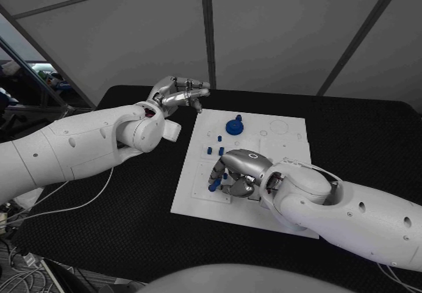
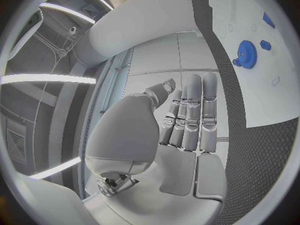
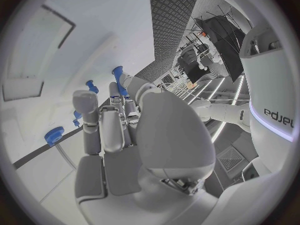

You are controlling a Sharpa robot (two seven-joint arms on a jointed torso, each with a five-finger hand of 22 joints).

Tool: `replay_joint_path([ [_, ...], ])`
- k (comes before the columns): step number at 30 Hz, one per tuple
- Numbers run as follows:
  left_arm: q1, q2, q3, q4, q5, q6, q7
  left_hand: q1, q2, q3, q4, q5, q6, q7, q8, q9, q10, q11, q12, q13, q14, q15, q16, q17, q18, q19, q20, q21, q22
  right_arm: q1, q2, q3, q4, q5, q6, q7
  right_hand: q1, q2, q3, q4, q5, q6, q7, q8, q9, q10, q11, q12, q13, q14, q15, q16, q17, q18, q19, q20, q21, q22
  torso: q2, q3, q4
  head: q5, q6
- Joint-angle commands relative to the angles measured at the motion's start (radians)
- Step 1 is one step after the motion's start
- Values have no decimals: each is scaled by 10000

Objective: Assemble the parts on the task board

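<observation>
The white task board (image 1: 264,177) lies in the middle of the black table (image 1: 369,140), and everything here is placed from it. The right hand (image 1: 239,174) hovers over the board's near-left part, palm toward the plate, fingers bent downward above a cluster of small blue parts. A slim blue peg (image 1: 214,181) sits at its fingertips; in the right wrist view a blue peg (image 3: 118,78) stands between the fingertips of that hand, yet I cannot tell whether the fingers actually pinch it or only rest beside it. Farther up the board, toward its far-left corner, a round blue gear (image 1: 234,127) sits on the plate with a small blue peg (image 1: 238,116) just beyond it, and three short blue pins (image 1: 214,143) lie between the gear and the right hand. The left wrist view shows the same gear (image 2: 247,50) on the board (image 2: 262,85), well apart from the left hand's fingers. The left hand (image 1: 178,94) hangs above the table just off the board's far-left corner, touching nothing, its fingers loosely curved and apart with nothing between them; in the left wrist view the fingers (image 2: 190,117) lie side by side, extended and bare.
</observation>
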Motion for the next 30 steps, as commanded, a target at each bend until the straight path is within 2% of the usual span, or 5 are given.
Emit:
replay_joint_path([
  [1, 18, -3, 9, 12, 20, 94, 34, -67, 0, 36, 9, -29, -54, 5, 61, 12, -62, 15, 21, 3, -56, 12, -25, -16, -84, -40, -9, -30, -2, 6, 43, -9, -19, -306, 145, -188, -91, 34, 5, -27, -40, 40, 3, 66, 11, 407, -328, -1, 182, 313, -54, 28, -19, -43, -48, 37, 27, -31, -1, -4, -3, -2, -8],
  [6, 19, -9, 9, 16, 20, 94, 29, -67, 0, 36, 9, -29, -54, 5, 61, 12, -62, 15, 21, 3, -56, 12, -25, -16, -84, -40, -9, -30, -2, 8, 135, -182, -56, -367, 87, -216, -459, -47, -105, 74, 21, -436, 138, -205, -92, -135, -159, -411, 73, 297, 78, 1, -73, -22, -192, 129, -93, -220, 2, -3, 0, 7, -26],
  [10, 20, -11, 9, 19, 20, 94, 23, -67, 0, 36, 9, -29, -54, 5, 61, 12, -62, 15, 21, 3, -56, 12, -25, -16, -84, -40, -9, -30, -2, 8, 215, -242, -86, -374, 97, -225, -607, -125, -173, 102, 122, -617, 210, -314, -133, -301, -75, -577, 8, 284, 148, -16, -109, -7, -246, 197, -141, -291, 2, -4, 4, 8, -35],
  [25, 20, -9, 9, 19, 20, 99, 13, -67, 0, 36, 9, -29, -54, 5, 61, 12, -62, 15, 21, 3, -56, 12, -25, -16, -84, -40, -9, -30, -2, 8, 282, -281, -106, -371, -105, -240, -992, -509, -487, 166, 219, -1321, 396, -772, -305, -1613, 273, -1272, -358, 204, 437, -125, -315, 96, -562, 478, -515, -848, -8, 1, -6, 42, -37],
  [30, 20, -11, 9, 15, 20, 106, -5, -67, 0, 36, 9, -29, -54, 5, 61, 12, -62, 15, 21, 3, -56, 12, -25, -16, -84, -40, -9, -30, -2, 7, 241, -282, -63, -517, -493, -227, -931, -602, -819, 55, 251, -1596, 281, -893, -338, -2427, 346, -1256, -322, 5, 509, -438, -836, 236, -1026, 554, -1052, -1642, 0, 7, -7, 44, -35],
])
